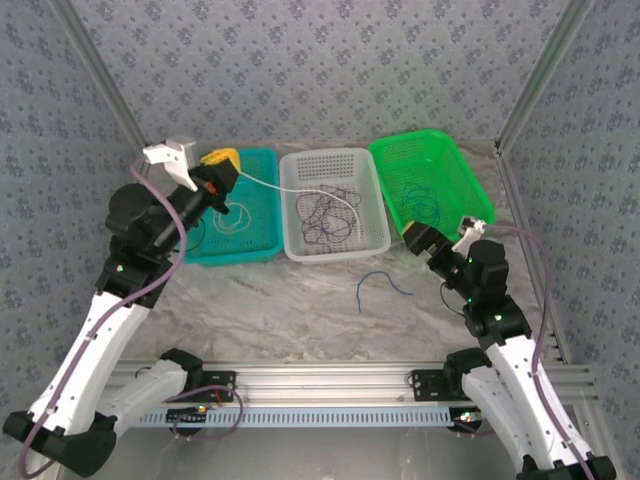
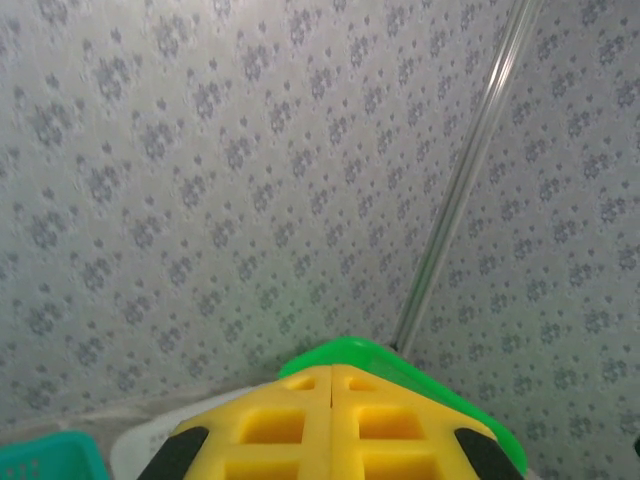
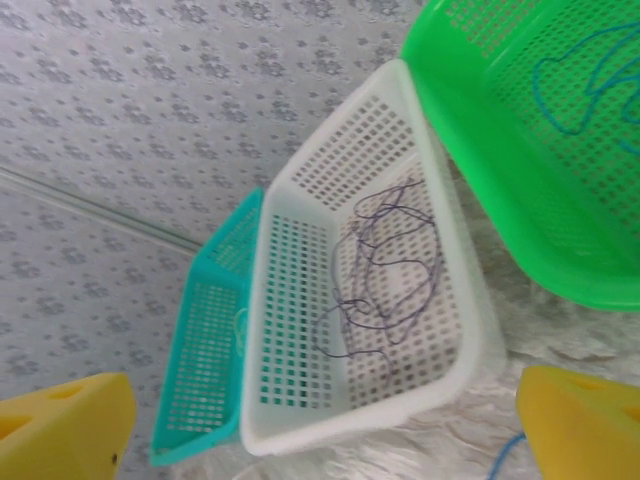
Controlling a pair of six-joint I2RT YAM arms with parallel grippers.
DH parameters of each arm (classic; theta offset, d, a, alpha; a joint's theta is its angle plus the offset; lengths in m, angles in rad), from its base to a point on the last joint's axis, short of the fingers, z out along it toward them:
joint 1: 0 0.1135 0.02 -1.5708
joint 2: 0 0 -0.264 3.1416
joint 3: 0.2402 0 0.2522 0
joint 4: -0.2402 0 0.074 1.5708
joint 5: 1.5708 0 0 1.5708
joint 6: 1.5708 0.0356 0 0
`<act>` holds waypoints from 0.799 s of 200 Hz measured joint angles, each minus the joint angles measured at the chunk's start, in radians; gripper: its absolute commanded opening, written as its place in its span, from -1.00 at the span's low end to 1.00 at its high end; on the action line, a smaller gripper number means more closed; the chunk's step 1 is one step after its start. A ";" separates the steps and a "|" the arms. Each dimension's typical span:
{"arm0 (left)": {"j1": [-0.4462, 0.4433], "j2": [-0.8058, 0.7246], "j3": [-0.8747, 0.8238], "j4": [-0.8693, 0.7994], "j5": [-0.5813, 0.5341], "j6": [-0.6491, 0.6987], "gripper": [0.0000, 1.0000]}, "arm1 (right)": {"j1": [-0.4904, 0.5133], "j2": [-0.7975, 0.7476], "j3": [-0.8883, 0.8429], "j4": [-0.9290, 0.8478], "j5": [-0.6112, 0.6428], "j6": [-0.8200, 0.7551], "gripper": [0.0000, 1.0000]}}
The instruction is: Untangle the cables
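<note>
My left gripper hangs raised over the teal basket, its yellow jaws pressed together. A thin white cable trails in a loose curve from its tip over the white basket, so it is shut on that cable. Dark purple cables curl in a loose tangle on the white basket's floor. One blue cable lies on the table in front of the baskets. Another blue cable lies in the green basket. My right gripper stands open near the green basket's front corner, nothing between its fingers.
The three baskets sit side by side at the back of the marble table, teal, white, green. A pale cable loop lies in the teal one. Patterned walls and metal posts close in the back and sides.
</note>
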 measured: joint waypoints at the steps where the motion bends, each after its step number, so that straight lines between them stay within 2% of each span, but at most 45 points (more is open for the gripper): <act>1: -0.002 -0.001 -0.008 0.003 0.000 -0.003 -1.00 | 0.000 0.000 -0.001 0.003 -0.002 0.003 1.00; 38: -0.051 -0.007 -0.154 0.025 -0.005 -0.045 -1.00 | 0.000 0.039 -0.005 0.099 -0.043 0.059 1.00; 72: -0.053 -0.011 -0.154 0.025 -0.058 -0.018 -1.00 | 0.001 0.052 0.028 0.081 -0.051 0.063 1.00; 160: -0.011 0.024 0.190 -0.065 -0.114 0.154 -1.00 | 0.004 -0.008 0.058 -0.097 -0.050 -0.016 1.00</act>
